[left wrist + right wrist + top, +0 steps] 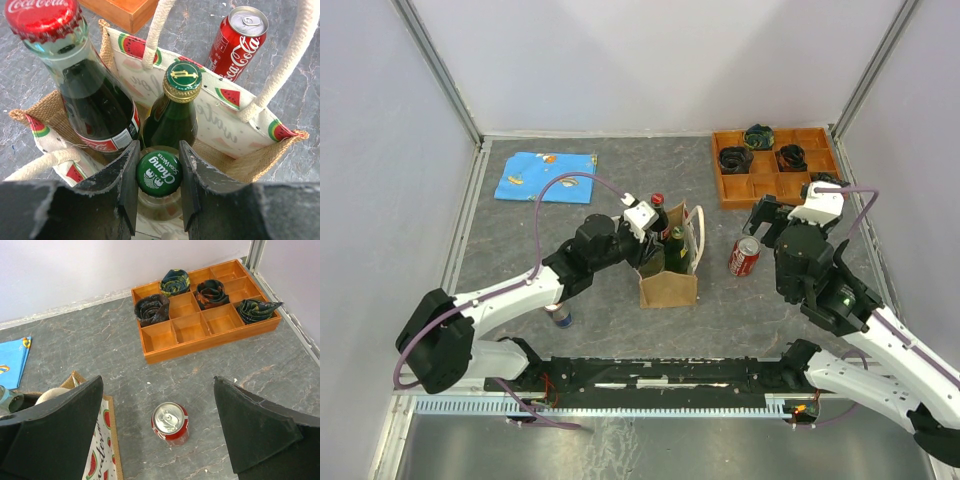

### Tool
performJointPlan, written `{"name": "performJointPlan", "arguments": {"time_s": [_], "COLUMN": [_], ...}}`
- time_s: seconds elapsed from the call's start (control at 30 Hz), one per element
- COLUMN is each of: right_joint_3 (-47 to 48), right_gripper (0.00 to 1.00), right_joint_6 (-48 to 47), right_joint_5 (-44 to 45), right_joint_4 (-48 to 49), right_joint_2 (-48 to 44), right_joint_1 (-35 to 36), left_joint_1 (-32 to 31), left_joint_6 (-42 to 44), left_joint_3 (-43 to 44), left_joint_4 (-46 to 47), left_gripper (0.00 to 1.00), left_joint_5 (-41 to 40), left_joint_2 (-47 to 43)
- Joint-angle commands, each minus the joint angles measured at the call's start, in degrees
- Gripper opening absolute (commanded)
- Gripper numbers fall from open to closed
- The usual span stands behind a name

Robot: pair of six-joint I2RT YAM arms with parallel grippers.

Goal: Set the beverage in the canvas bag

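The canvas bag [670, 285] stands mid-table, tan with rope handles and a white watermelon panel [235, 125]. Inside it stand a Coca-Cola glass bottle [95, 100] and a dark green bottle [182, 80]. My left gripper [159, 175] reaches into the bag from above, shut on the green cap of a clear soda water bottle [159, 173], with both pads touching the cap. A red Coca-Cola can [170, 422] stands upright on the table just right of the bag. My right gripper [158, 390] hovers above it, wide open and holding nothing.
An orange compartment tray [210, 342] with several rolled ties sits at the back right. A blue cloth [545, 176] lies at the back left. A small bottle [559, 317] stands near the left arm. Walls enclose the table on three sides.
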Motion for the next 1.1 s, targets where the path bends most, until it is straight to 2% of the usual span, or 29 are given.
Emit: {"name": "performJointPlan", "arguments": {"time_s": [0.0, 0.43, 0.5, 0.63, 0.73, 0.9, 1.07], "right_joint_3": [-0.6, -0.5, -0.4, -0.4, -0.3, -0.4, -0.3], "right_gripper": [0.99, 0.99, 0.99, 0.99, 0.99, 0.99, 0.99], "right_joint_6": [0.5, 0.8, 0.8, 0.8, 0.7, 0.9, 1.2], "right_joint_5": [1.8, 1.8, 1.8, 1.7, 1.7, 1.6, 1.5], "right_joint_4": [0.3, 0.3, 0.3, 0.1, -0.1, -0.1, -0.6], "right_joint_2": [-1.2, -0.7, -0.6, -0.8, -0.8, -0.8, -1.0], "right_joint_1": [-0.3, -0.4, -0.3, -0.4, -0.4, -0.4, -0.3], "left_joint_1": [-0.5, -1.3, -1.2, -1.3, -1.2, -1.3, -1.4], "left_joint_6": [2.6, 4.1, 4.3, 4.3, 4.1, 3.5, 2.5], "left_joint_3": [-0.4, -5.1, -5.0, -3.9, -2.7, -1.7, 0.8], "left_joint_4": [14.0, 17.4, 17.4, 15.9, 14.4, 12.2, 6.6], "left_gripper": [0.03, 0.03, 0.11, 0.42, 0.55, 0.65, 0.67], "left_joint_5": [-1.3, -2.3, -2.4, -2.8, -2.9, -2.8, -2.4], "left_joint_2": [-1.0, 0.0, 0.2, -0.1, -0.5, -2.2, -7.0]}}
